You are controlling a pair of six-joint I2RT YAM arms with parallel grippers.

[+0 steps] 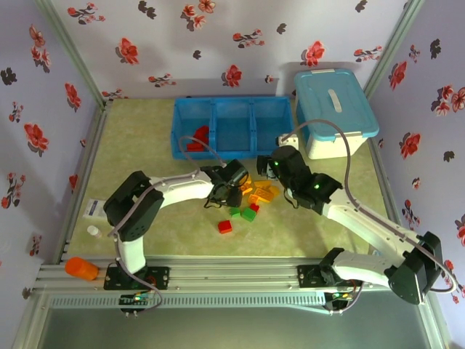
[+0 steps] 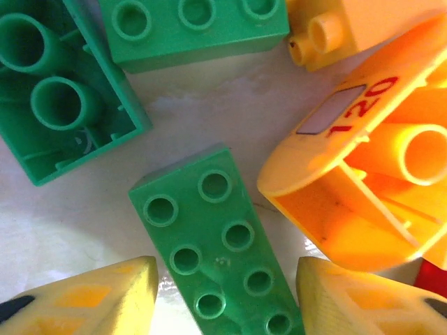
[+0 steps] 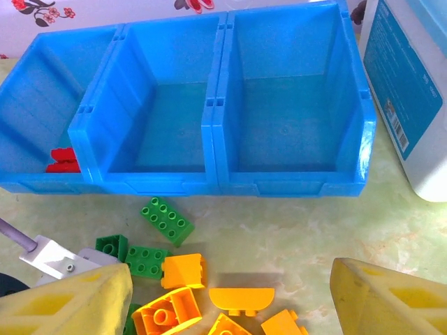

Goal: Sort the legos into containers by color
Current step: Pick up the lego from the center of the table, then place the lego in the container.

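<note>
- The table [image 1: 145, 131] carries everything, the tray toward its far side.
- The bin [image 1: 334, 109], white with a light-blue lid, stands just beside the tray's right end.
- The tray [image 1: 213, 123] is blue, with three compartments in a row. A few red bricks [image 1: 197, 138] lie in the left one.
- The right gripper [image 3: 230, 307] hangs just in front of the tray's right compartment. Its jaws are wide apart and grip nothing, and yellow-orange bricks [image 3: 183, 271] lie on the table below the gap.
- The left gripper [image 2: 227, 307] is low over the table in front of the tray's middle compartment. Its jaws are apart, one yellow fingertip [image 2: 91, 300] on each side of a brick.
- The legos [image 1: 256, 195] lie loose in a cluster on the table in front of the tray. They are mostly yellow-orange and green, with a red one [image 1: 225, 227] farthest from it.
- The green brick [image 2: 216, 258], studs up and flat on the table, lies between the left gripper's jaws. A sliver of table shows between it and the left-hand fingertip. Whether the other fingertip touches it, I cannot tell.
</note>
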